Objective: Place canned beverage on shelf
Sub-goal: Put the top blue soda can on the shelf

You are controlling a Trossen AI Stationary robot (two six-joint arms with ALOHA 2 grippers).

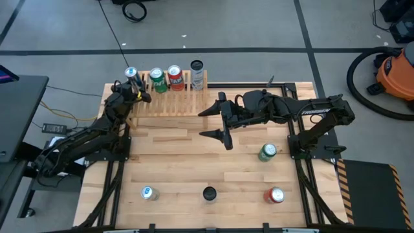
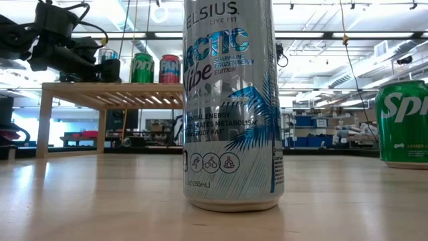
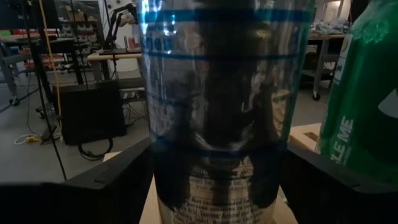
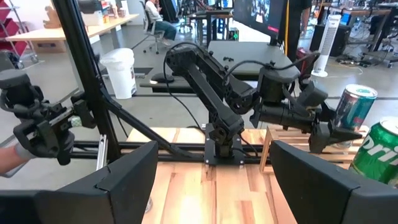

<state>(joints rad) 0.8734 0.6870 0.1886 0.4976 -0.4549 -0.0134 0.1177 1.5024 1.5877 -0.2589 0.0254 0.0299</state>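
Pale butcher-block planks make up the worktop (image 1: 194, 162), set on a grey floor with an orange shop vacuum (image 1: 396, 72) off to one side. Along the far edge stands the shelf (image 1: 169, 103), a low light-wood slatted rack, with four cans on it in a row: a blue-and-silver can (image 1: 132, 76) at the left end, then a green can (image 1: 156, 79), a red can (image 1: 174, 77) and a silver can (image 1: 196, 73). The left claw (image 1: 138, 90) is at the rack's left end, its dark fingers (image 3: 118, 180) standing on either side of the blue-and-silver can with the fingers parted; whether they touch it cannot be told. The right claw (image 1: 218, 121) hangs above the worktop in front of the shelf's right end, spread wide and empty. Nearer the front stand four more cans: a green one (image 1: 267, 152), a red one (image 1: 275, 195), a tall silver-blue one (image 1: 209, 193) and a blue one (image 1: 148, 192), all upright and well apart.
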